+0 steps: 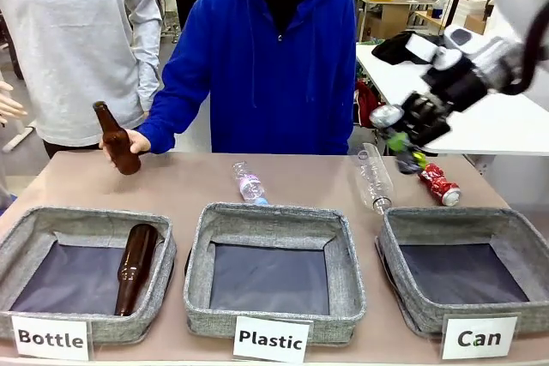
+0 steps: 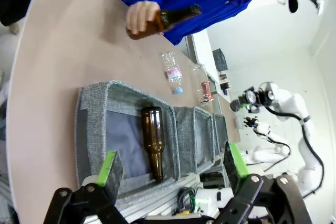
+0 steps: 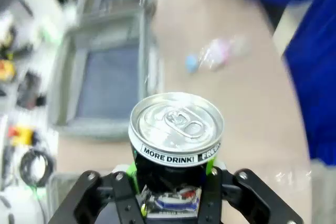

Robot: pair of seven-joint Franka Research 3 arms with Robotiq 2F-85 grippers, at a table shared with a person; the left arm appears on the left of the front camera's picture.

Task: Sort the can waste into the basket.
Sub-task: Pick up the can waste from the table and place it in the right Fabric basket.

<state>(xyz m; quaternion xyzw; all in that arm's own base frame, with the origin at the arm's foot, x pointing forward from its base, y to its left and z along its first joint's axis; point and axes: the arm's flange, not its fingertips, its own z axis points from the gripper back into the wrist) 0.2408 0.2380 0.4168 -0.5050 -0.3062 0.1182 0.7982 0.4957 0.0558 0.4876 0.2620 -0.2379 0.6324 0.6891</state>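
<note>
At the bottom edge of the right wrist view, the right fingers [image 3: 125,192] were clamped on the black can [image 3: 176,129], whose silver top faced the camera above a band reading "MORE DRINK!". In the left wrist view the left fingers [image 2: 110,166] stood wide apart, gripping nothing, above a basket holding a lying brown bottle [image 2: 152,140]. Along the front view's lower edge, white labels read "Bottle", "Plastic" and "Can"; the Can basket [image 1: 455,222] sat at lower right. Just beyond it on the surface [image 1: 184,190] lay the crushed red can [image 1: 439,184], beside a clear bottle [image 1: 375,179]. Above them, at the right, the right arm reached in from the upper right, the can held tilted and clear of the surface. At the far left, a person's hand [image 1: 135,143] gripped another brown bottle [image 1: 114,136].
</note>
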